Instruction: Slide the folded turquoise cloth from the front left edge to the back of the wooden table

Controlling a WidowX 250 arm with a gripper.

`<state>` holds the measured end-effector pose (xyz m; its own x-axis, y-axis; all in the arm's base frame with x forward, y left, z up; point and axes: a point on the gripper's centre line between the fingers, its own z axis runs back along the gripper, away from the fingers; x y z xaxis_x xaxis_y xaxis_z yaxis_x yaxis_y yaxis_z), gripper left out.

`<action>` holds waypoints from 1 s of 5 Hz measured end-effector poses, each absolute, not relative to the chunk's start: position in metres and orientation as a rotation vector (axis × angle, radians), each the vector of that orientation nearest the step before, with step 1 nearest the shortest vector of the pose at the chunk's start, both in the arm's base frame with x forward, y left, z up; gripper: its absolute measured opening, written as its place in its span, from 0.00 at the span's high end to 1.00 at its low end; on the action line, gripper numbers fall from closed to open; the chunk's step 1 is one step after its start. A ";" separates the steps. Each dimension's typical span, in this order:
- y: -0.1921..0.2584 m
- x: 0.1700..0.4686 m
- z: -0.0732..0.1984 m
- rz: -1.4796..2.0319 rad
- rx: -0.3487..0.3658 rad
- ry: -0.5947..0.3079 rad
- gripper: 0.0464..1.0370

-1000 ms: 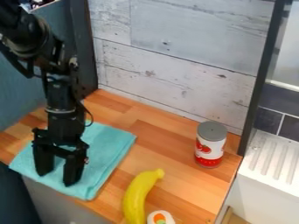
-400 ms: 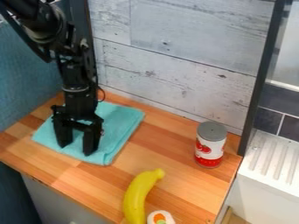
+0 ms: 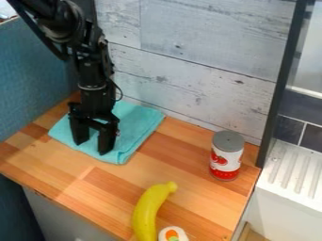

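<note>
The gripper (image 3: 92, 145) hangs at the left of the counter with its two fingers apart, pointing down onto a folded teal cloth (image 3: 137, 123). Both fingertips rest on or just over the cloth's front left part, and nothing else shows between them. The cloth lies flat near the back left of the wooden counter. To the right of it stands an upright can (image 3: 226, 156) with a grey top and a red and white label. A yellow banana (image 3: 148, 211) lies near the front edge, beside a small white item (image 3: 172, 234) with an orange and green mark.
The wooden counter (image 3: 189, 190) is bounded behind by a whitewashed plank wall (image 3: 189, 70) and at the left by a blue panel (image 3: 31, 80). A dark upright post (image 3: 281, 84) edges its right side, with a white ridged sink surface (image 3: 292, 176) beyond.
The gripper and the teal cloth have moved together toward the back of the counter and somewhat right. The can, banana and small white item have kept their places.
</note>
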<state>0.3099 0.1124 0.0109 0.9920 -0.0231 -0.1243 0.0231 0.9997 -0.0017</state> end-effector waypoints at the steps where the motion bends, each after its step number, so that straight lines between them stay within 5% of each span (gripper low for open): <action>1: 0.115 0.306 0.013 -0.038 0.019 0.139 0.04; 3: 0.115 0.284 0.073 0.046 0.010 0.096 0.04; 5: 0.107 0.276 0.106 0.020 0.056 0.098 0.04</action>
<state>0.2762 0.1066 0.1061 0.9950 0.0232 -0.0968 -0.0177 0.9982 0.0573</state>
